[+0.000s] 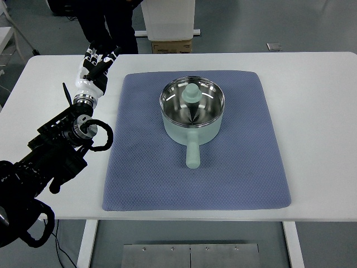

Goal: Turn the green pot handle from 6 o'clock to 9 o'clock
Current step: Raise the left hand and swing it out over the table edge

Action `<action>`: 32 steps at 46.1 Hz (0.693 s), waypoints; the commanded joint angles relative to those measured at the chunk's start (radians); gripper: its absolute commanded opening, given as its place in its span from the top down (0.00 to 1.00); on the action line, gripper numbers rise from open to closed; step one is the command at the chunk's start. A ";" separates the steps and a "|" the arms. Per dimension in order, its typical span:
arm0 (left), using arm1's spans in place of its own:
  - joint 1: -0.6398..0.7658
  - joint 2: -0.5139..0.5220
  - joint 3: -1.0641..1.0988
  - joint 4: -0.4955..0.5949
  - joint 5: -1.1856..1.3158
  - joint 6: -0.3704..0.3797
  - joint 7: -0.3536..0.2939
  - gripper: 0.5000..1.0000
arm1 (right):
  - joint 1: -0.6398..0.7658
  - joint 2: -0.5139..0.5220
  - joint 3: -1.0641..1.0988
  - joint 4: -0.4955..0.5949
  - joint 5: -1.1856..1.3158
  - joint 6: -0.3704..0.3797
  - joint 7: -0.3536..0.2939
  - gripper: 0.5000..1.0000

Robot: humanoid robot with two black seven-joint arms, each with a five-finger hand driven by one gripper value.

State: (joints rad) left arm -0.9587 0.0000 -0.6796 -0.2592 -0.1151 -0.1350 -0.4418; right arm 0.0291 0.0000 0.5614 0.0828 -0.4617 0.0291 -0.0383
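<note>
Top view: green pot (192, 114) handle (192, 154) clear, left hand (97, 62) fingers indistinct.

Green pot (192, 120) on mat (139, 173), handle (192, 154) toward camera.

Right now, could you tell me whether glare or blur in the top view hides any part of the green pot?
In the top view, the light green pot with its glass lid is sharp; bright reflections streak the lid and steel rim, yet the lid's knob and the handle, pointing toward the camera, stay clear. Lighting is even, shadows on the blue quilted mat soft. The left hand is slightly less crisp.
</note>
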 commanded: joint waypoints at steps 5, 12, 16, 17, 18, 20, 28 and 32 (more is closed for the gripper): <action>-0.005 0.000 0.000 -0.002 0.002 0.002 -0.003 0.00 | 0.000 0.000 0.000 0.000 0.000 0.000 0.000 0.00; -0.011 0.003 0.000 -0.002 0.008 -0.003 -0.002 0.00 | 0.000 0.000 0.000 0.000 0.000 0.000 0.000 0.00; -0.012 0.003 0.002 -0.003 0.011 -0.005 -0.002 0.00 | 0.000 0.000 0.000 0.000 0.000 0.000 0.000 0.00; -0.012 0.003 0.002 -0.003 0.014 -0.008 -0.002 0.00 | 0.000 0.000 0.000 0.000 0.000 0.000 0.000 0.00; -0.012 0.005 0.003 -0.003 0.015 -0.011 -0.002 0.00 | 0.000 0.000 0.000 0.000 0.000 0.000 0.000 0.00; -0.015 0.005 0.006 -0.003 0.023 -0.011 -0.002 0.00 | 0.000 0.000 0.000 0.000 0.000 0.000 0.000 0.00; -0.018 0.029 0.015 -0.003 0.169 -0.002 -0.006 0.00 | 0.000 0.000 0.000 0.000 0.000 0.000 0.000 0.00; -0.014 0.031 0.015 -0.005 0.235 -0.003 -0.006 0.00 | 0.000 0.000 0.000 0.000 0.000 0.000 0.000 0.00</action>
State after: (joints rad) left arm -0.9761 0.0320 -0.6643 -0.2631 0.0725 -0.1371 -0.4474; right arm 0.0292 0.0000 0.5614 0.0828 -0.4617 0.0291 -0.0385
